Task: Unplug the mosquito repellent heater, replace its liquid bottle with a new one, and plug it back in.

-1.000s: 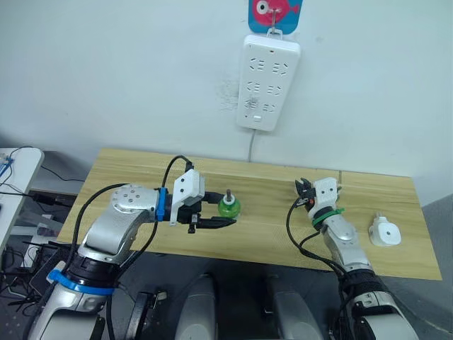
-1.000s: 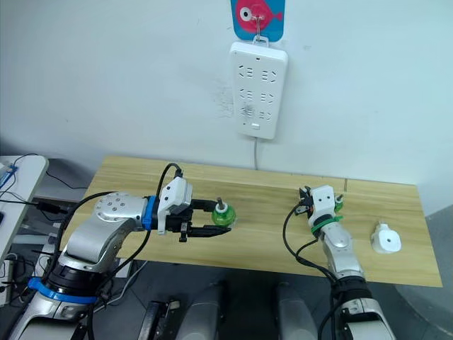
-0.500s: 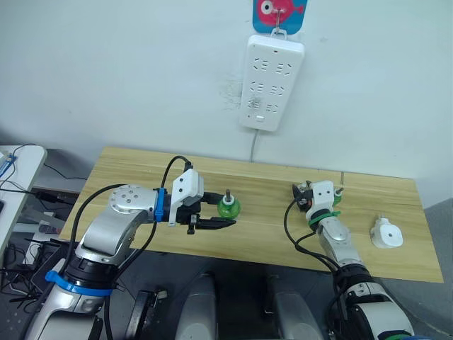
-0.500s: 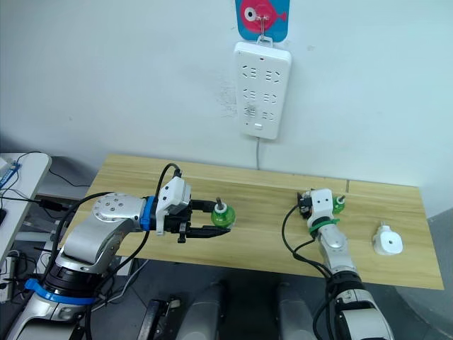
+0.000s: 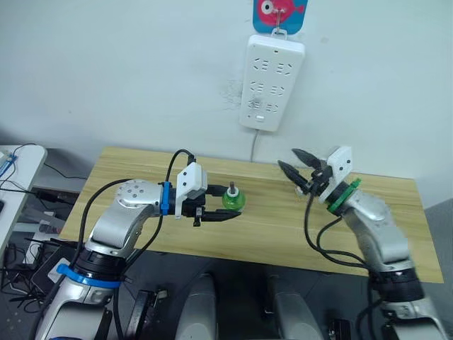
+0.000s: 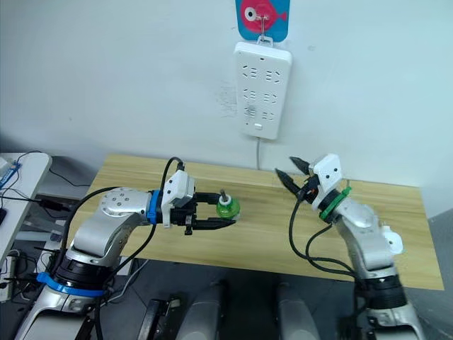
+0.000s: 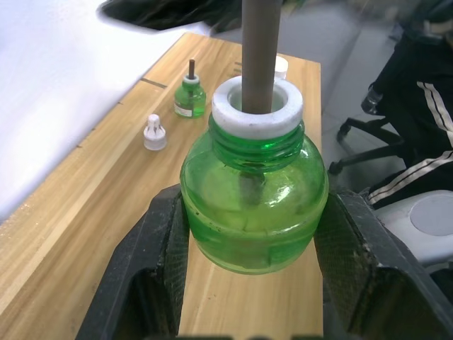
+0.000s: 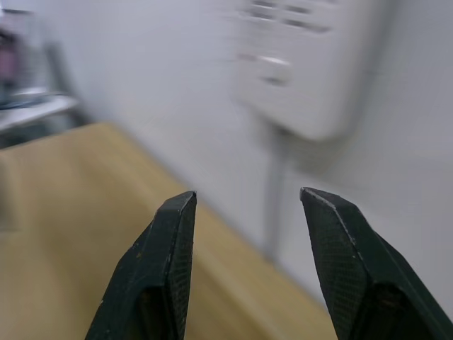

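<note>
While the left claw [image 5: 216, 210] pinches the green liquid bottle [image 5: 231, 200] by its round belly, wick upright, high above the bench [image 5: 127, 166], the right claw [image 6: 291, 172] hangs spread and empty, well apart from it and pointing toward it. Beyond the right claw's wrist, near the bench's far end, lies the mosquito repellent heater [image 6: 393, 241]. It looks light, hard and smooth, so it may slip; hold it across its flat sides, clear of the prongs. Ahead of the left claw stand another small green bottle [image 7: 190, 99] and a white cap [image 7: 154, 132]. Above the right claw hangs the power strip [image 5: 271, 83].
</note>
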Motion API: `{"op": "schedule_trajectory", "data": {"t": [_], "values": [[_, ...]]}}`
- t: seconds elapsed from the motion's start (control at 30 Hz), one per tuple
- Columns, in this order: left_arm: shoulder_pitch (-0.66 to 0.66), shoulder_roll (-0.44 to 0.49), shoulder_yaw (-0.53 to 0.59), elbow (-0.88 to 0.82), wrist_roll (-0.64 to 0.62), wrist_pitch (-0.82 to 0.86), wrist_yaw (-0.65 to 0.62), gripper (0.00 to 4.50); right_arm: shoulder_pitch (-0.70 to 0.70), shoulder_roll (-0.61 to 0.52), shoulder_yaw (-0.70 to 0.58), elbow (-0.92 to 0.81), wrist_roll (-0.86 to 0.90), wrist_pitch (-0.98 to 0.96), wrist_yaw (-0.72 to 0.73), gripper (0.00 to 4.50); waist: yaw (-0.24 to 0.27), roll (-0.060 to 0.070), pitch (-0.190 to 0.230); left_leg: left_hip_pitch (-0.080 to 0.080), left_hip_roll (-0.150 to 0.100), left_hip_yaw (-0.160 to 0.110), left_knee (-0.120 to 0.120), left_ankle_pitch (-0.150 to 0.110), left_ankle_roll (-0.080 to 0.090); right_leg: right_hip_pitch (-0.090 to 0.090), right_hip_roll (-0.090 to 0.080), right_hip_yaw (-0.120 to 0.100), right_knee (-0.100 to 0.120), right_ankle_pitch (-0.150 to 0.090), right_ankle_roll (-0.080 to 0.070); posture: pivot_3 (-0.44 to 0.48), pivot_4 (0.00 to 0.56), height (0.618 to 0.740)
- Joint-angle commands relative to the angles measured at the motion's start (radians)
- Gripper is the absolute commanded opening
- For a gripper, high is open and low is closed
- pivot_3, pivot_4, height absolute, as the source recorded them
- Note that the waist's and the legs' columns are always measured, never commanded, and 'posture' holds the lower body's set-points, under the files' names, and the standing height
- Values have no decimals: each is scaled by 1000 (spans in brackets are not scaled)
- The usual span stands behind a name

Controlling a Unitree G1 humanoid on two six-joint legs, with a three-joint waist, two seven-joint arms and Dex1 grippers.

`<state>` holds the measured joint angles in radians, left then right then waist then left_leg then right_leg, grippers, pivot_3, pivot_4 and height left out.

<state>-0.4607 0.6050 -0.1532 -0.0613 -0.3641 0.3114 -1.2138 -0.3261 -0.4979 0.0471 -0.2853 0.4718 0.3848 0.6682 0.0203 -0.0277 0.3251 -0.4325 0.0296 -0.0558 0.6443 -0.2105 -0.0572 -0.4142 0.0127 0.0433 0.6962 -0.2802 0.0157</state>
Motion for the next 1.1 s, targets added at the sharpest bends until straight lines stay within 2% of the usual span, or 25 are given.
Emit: {"op": "schedule_trajectory", "data": {"t": [0.03, 0.07, 0.23, 0.47, 0.9, 1.0, 1.1], "values": [[-45, -26, -10, 21, 7, -48, -12, 2205, -10, -83, 24, -168, 193, 202, 130, 2403, 0, 0, 0, 0, -1, 0, 0, 0, 0, 0, 0, 0, 0, 0, 0, 92, 282, 740], [-56, -34, -11, 31, 10, -53, -13, 2205, -16, -96, 29, -198, 235, 244, 144, 2403, 0, 0, 0, 0, -1, 0, 0, 0, 0, 0, 0, 0, 0, 0, 0, 92, 282, 740], [-76, -52, -14, 48, 13, -64, -19, 2205, -47, -68, 65, -214, 214, 284, 102, 2403, -6, 0, 0, -1, -1, 0, 0, 0, 0, 0, 0, 0, 0, 0, 0, 92, 279, 740], [-82, -60, -15, 42, 13, -65, -26, 2205, -109, 10, 131, -149, 93, 243, 46, 2403, -16, 0, 0, -1, -1, 0, 0, 0, 0, 0, 0, -1, 0, 0, 0, 96, 279, 740], [-77, -65, -21, 25, 9, -54, -23, 2205, -133, 64, 167, -127, 35, 232, 62, 2403, -19, 0, 0, -1, -1, -1, 0, 0, 0, 0, 0, -1, 0, 0, 0, 98, 279, 740], [-77, -66, -22, 22, 8, -48, -21, 2205, -135, 68, 172, -125, 23, 219, 71, 1843, -19, 0, 0, -1, -1, -1, 0, 0, 0, 0, 0, -1, 0, 0, 0, 102, 281, 740], [-77, -69, -21, 19, 9, -44, -19, 2205, -138, 70, 177, -125, 14, 208, 81, 904, -19, 0, 0, -1, -1, -1, 0, 0, 0, 0, 0, -2, 0, 0, 0, 102, 281, 740]]}}
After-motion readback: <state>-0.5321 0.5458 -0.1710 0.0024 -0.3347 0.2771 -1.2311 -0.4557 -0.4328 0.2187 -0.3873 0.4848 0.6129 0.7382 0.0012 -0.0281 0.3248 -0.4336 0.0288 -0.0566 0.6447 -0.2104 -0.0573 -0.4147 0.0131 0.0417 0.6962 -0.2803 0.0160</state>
